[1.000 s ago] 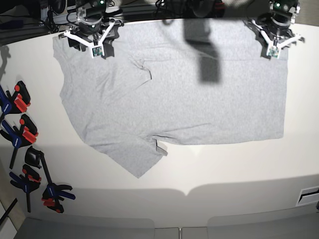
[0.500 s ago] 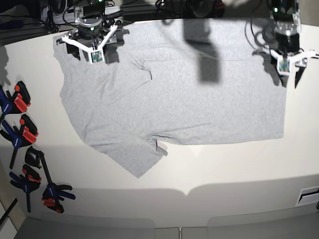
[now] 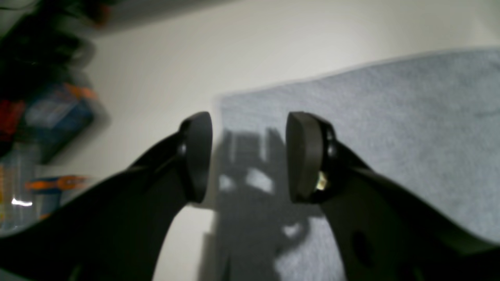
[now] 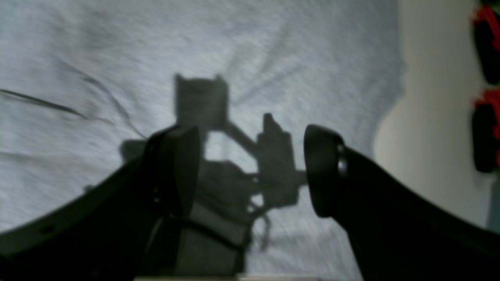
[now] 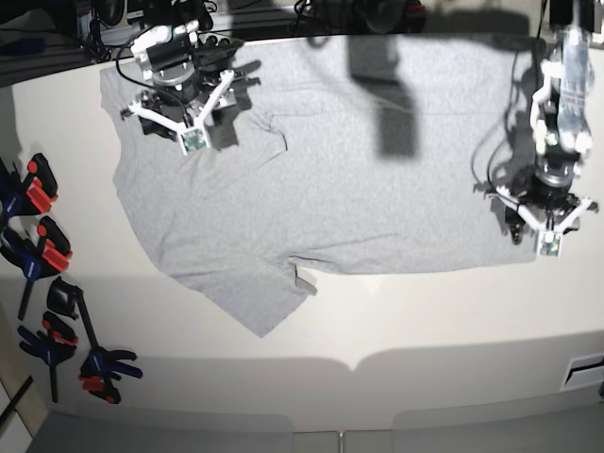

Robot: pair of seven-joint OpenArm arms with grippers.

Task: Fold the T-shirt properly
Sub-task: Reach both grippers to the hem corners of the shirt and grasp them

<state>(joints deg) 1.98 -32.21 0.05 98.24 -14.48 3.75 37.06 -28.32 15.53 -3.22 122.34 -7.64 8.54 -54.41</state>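
Left wrist view: my left claw [image 3: 248,156] is released, jaws apart with nothing between them, hanging over a corner of the light heather-grey cotton T-shirt [image 3: 371,128]. The cloth edge runs just beside the left pad [image 3: 197,156]; bare off-white bench [image 3: 242,47] beyond it. No fabric pinched.

Right wrist view: my right claw [image 4: 250,171] is also released, jaws wide, empty, hovering above creased grey fabric. The cloth's edge curves away on the right, with bench showing past it. Red-and-black shapes at the far right edge, too blurred to name from here.

Base view: the T-shirt [image 5: 321,170] lies flat on the bench [image 5: 425,321], far side folded over onto the body, one sleeve [image 5: 250,297] sticking out toward the camera. Long axis runs left-right across the view: sleeve and shoulder end on the left, straight hem on the right. No lettering visible on the upward face. The left claw [image 5: 545,231] sits over the near hem corner on the right, the right claw [image 5: 184,118] over the far shoulder area on the left. Blue-and-red-handled bar clamps [image 5: 42,255] lie off the cloth on the left.

My read: one fold made so far. Garment partly folded, far side turned in. The near side and later folds are left, and neither claw has a grip.
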